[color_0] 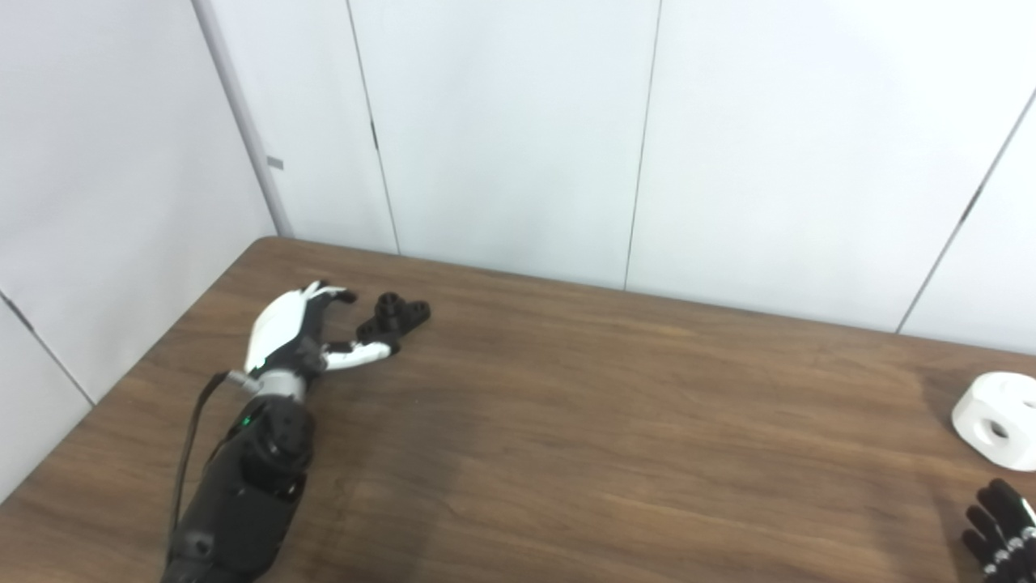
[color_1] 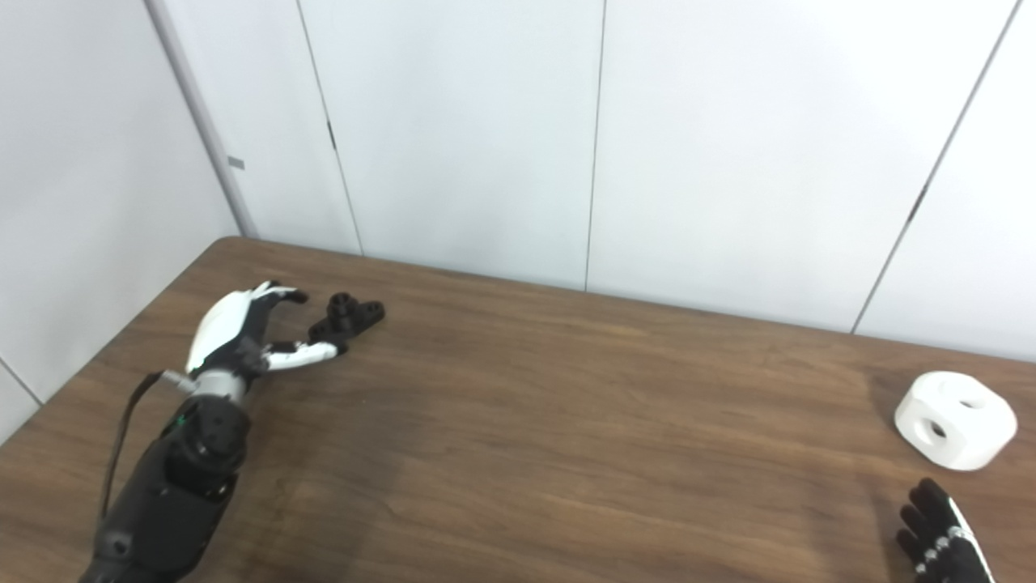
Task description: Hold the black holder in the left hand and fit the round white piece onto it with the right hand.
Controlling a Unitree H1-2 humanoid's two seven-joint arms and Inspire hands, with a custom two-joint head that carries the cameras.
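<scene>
The black holder (color_0: 394, 318) lies flat on the brown table (color_0: 566, 421) near its far left corner. My left hand (color_0: 301, 334) rests just left of it, open, with the thumb tip touching or almost touching the holder's near end and the fingers curled above the table. The round white piece (color_1: 955, 419), with holes in its sides, sits at the far right of the table. My right hand (color_1: 939, 542) is low at the bottom right, fingers spread and open, a little short of the white piece.
White wall panels (color_0: 518, 138) stand right behind the table's far edge and along its left side. The table's left edge runs close to my left forearm (color_0: 243, 494).
</scene>
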